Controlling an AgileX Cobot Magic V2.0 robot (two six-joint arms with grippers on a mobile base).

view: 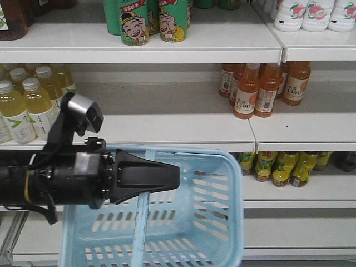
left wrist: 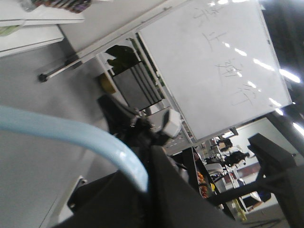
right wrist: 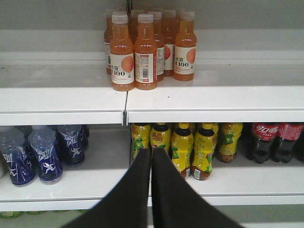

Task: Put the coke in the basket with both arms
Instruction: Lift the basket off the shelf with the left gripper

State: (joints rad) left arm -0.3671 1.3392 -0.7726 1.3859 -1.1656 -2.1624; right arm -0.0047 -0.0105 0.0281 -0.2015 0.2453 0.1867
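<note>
The pale blue basket (view: 222, 222) hangs in front of the shelves in the front view. Its swing handle (view: 140, 222) runs up through my left gripper (view: 167, 175), which is shut on it. In the left wrist view the handle (left wrist: 71, 130) curves in between the black fingers of that gripper (left wrist: 142, 168). My right gripper (right wrist: 151, 152) is shut with nothing in it and points at the lower shelf. Two coke bottles (right wrist: 263, 140) with red labels stand on that shelf, well to the right of the fingertips. The right gripper is out of the front view.
Orange juice bottles (right wrist: 137, 52) stand on the upper shelf (right wrist: 213, 97). Yellow-labelled bottles (right wrist: 190, 149) sit just behind the right fingertips, and blue bottles (right wrist: 42, 152) are at the left. Pale yellow bottles (view: 33, 103) and green cans (view: 147, 19) fill other shelves.
</note>
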